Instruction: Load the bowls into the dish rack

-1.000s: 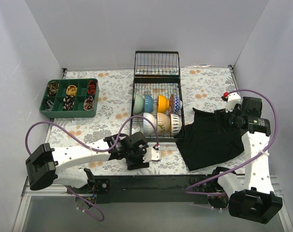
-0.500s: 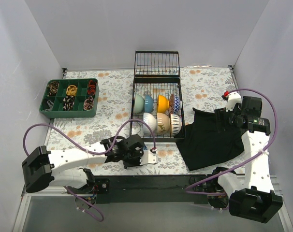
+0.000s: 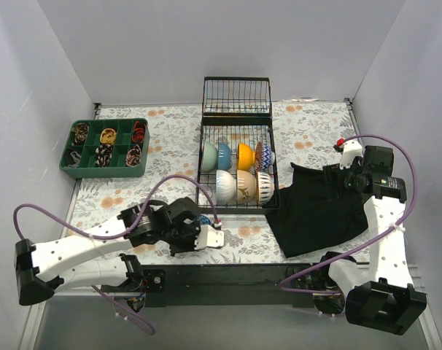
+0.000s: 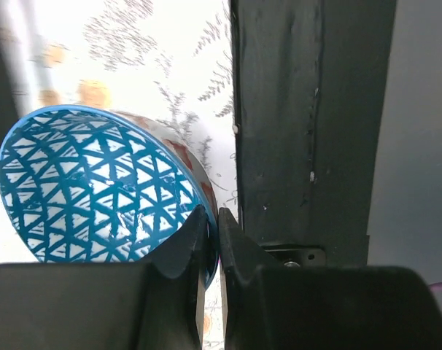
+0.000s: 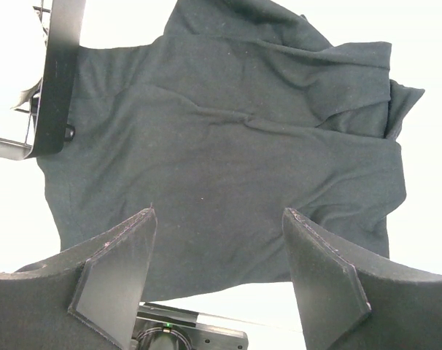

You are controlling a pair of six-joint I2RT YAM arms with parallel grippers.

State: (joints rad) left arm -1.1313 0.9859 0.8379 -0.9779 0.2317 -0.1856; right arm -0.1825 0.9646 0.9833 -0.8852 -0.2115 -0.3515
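Observation:
My left gripper [image 3: 197, 232] is shut on the rim of a blue triangle-patterned bowl [image 4: 90, 182] and holds it near the table's front edge, in front of the dish rack [image 3: 237, 109]. In the left wrist view the jaws [image 4: 212, 211] pinch the bowl's right rim. The bowl shows as a blue spot in the top view [image 3: 203, 219]. The black wire rack holds several bowls on edge in two rows: pale green [image 3: 208, 155], blue [image 3: 224, 155], orange [image 3: 244, 155], then white [image 3: 225, 186], tan [image 3: 245, 186] and striped [image 3: 264, 187]. My right gripper [image 3: 345, 179] is open and empty above a black cloth [image 5: 228, 146].
A green compartment tray [image 3: 70, 150] with small items stands at the far left. The black cloth [image 3: 319, 208] lies right of the rack, touching its corner [image 5: 57, 73]. The black base rail [image 4: 308, 117] runs along the near edge. White walls enclose the table.
My left arm has risen and shifted slightly left, with the blue bowl in its jaws. The right arm has not moved.

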